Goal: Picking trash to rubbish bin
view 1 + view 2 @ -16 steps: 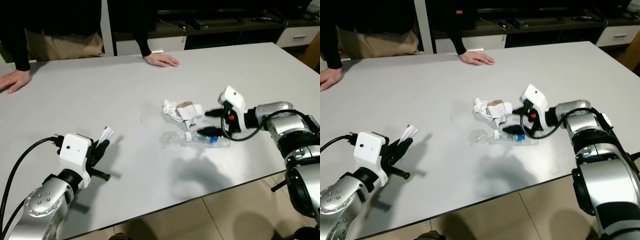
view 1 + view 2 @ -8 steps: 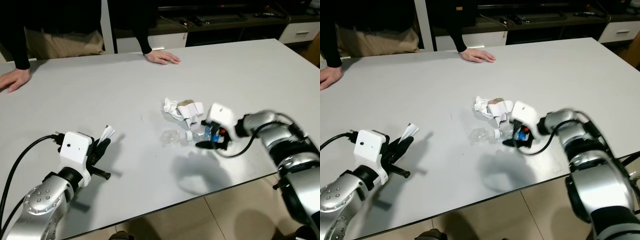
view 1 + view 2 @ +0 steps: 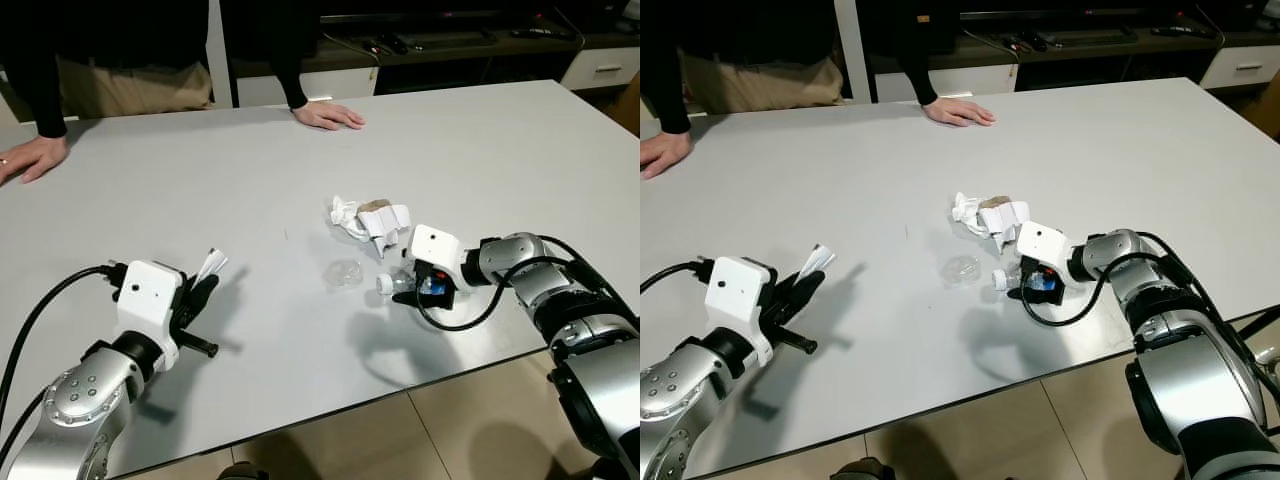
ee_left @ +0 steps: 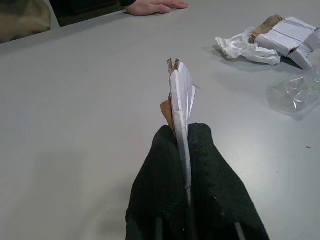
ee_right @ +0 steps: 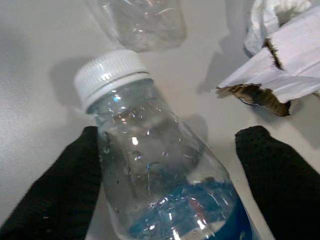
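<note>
Right gripper point(image 5: 170, 165) is low over the grey worktop point(image 3: 200, 180), fingers spread either side of a clear plastic bottle point(image 5: 160, 175) with a white cap, not yet clamped. Bottle lies just beside crumpled paper and cardboard trash point(image 3: 372, 219). Left gripper point(image 4: 184, 150) is clenched on a torn cardboard scrap point(image 4: 179, 95). A person's hands point(image 3: 328, 116) rest on the far edge.

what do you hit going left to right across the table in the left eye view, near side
left gripper pinching a cardboard scrap → clear plastic piece → plastic bottle → right gripper
</note>
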Tool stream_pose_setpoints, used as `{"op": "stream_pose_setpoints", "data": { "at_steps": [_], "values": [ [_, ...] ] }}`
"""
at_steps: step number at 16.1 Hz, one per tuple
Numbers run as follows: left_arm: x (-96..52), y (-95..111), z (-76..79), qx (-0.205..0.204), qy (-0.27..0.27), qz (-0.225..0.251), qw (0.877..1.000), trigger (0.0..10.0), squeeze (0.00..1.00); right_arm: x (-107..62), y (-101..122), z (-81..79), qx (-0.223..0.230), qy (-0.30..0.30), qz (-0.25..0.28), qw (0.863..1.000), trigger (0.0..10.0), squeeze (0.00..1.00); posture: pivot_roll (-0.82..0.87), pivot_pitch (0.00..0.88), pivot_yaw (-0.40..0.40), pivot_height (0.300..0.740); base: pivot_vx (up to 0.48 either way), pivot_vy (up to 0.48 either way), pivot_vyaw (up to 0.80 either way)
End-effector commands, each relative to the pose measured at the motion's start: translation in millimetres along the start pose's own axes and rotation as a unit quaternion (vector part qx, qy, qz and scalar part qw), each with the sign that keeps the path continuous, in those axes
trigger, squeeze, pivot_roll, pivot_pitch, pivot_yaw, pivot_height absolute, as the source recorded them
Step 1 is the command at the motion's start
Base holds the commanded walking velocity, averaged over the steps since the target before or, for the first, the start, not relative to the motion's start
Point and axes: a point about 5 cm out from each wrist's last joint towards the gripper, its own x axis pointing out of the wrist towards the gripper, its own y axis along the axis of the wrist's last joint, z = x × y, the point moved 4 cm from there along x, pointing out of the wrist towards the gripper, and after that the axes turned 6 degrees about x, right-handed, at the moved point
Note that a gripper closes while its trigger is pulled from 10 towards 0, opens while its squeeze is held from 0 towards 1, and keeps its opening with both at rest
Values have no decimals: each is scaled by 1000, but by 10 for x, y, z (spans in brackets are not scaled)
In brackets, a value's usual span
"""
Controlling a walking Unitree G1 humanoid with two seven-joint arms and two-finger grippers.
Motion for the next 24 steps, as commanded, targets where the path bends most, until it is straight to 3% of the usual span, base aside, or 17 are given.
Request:
{"op": "stream_pose_setpoints", "data": {
  "at_steps": [1, 4, 12, 14, 16, 17, 19, 20, 22, 24],
  "values": [
    [29, 1, -5, 0, -3, -1, 1000, 10000, 0, -42, -137, -19, 16, 12, -31, 999, 0, 0, 165, 51, -51, 740, 0, 0, 0],
    [101, -9, 51, -4, -12, 2, 1000, 10000, 0, -153, -130, 35, 11, 29, -45, 998, 0, 0, 138, 38, -46, 740, 0, 0, 0],
    [185, -19, 125, -11, -23, 5, 1000, 10000, 0, -245, -191, 53, 28, 40, -58, 997, 0, 0, 110, 41, -43, 740, 0, 0, 0],
    [208, -16, 133, -14, -23, 7, 1000, 10000, 0, -259, -150, 83, 41, 33, -42, 998, 0, 0, 101, 40, -43, 740, 0, 0, 0],
    [249, -15, 140, -17, -15, 10, 1000, 10000, 0, -314, -52, 193, 74, -4, 9, 997, 0, 0, 88, 29, -52, 740, 0, 0, 0],
    [291, -62, 132, -46, 4, -2, 999, 10000, 0, -432, 43, 344, 113, -58, 82, 988, 0, 0, 79, 20, -63, 740, 0, 0, 0],
    [337, -112, 224, -74, 6, -20, 997, 10000, 0, -588, 21, 453, 145, -121, 150, 970, 0, 0, 68, 20, -73, 740, 0, 0, 0],
    [346, -123, 316, -80, -8, -25, 996, 10000, 0, -635, -115, 396, 167, -141, 164, 962, 0, 0, 52, 15, -67, 740, 0, 0, 0],
    [353, -69, 372, -85, -14, -6, 996, 10000, 0, -705, -311, 70, 223, -196, 173, 939, 0, 0, 17, 15, -48, 740, 0, 0, 0],
    [403, 31, 326, -68, -8, 16, 998, 10000, 0, -832, -431, -163, 275, -285, 172, 902, 0, 0, -7, 11, -38, 740, 0, 0, 0]
  ]
}}
